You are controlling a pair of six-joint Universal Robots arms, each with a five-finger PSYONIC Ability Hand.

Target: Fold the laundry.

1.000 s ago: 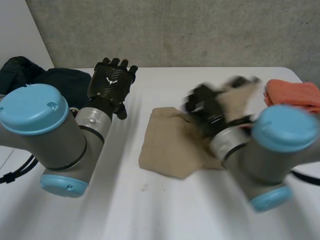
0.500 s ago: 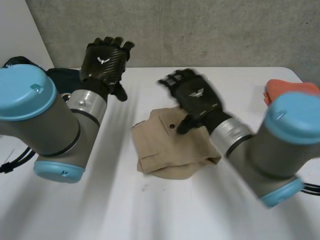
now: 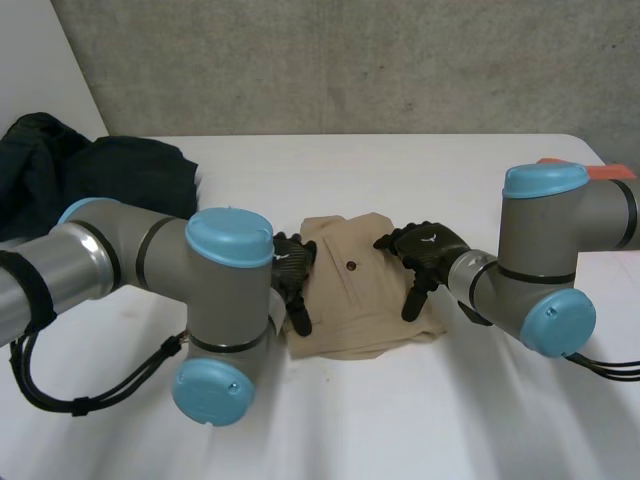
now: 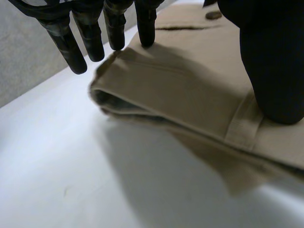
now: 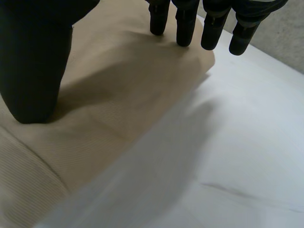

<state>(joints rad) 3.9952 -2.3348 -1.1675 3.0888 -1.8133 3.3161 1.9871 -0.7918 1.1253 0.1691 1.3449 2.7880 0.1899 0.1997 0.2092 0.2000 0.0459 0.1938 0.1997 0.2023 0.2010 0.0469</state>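
Both arms have swung in and down since a second ago: the left one was raised off to the side and the right was sweeping across with cloth in it, and now each is settled on the tan garment point(image 3: 350, 305). That garment lies in the middle of the desk point(image 3: 400, 430), folded over into a compact stack with a small button point(image 3: 351, 266) facing up; its layers show at the rounded folded edge in the left wrist view.

The left robot hand point(image 3: 293, 278) rests on the garment's left side. Its fingers point(image 4: 145, 23) are straight and spread, tips at the folded edge, while its thumb point(image 4: 270, 66) presses flat on the cloth farther in (nothing is pinched, as far as I can see). The right robot hand point(image 3: 425, 255) mirrors it on the right side: straight fingers point(image 5: 183, 26) touch down near the cloth's outer edge and the thumb point(image 5: 33, 66) bears on the top layer. Neither grips; both are relaxed and pressing.

My reading is that a fold has just been laid and is being flattened, so this item looks close to finished, though the near edge sags unevenly and may want tidying.

Farther out, dark clothes point(image 3: 110, 170) are heaped at the desk's far left, and an orange cloth point(image 3: 610, 171) peeks out behind the right arm.
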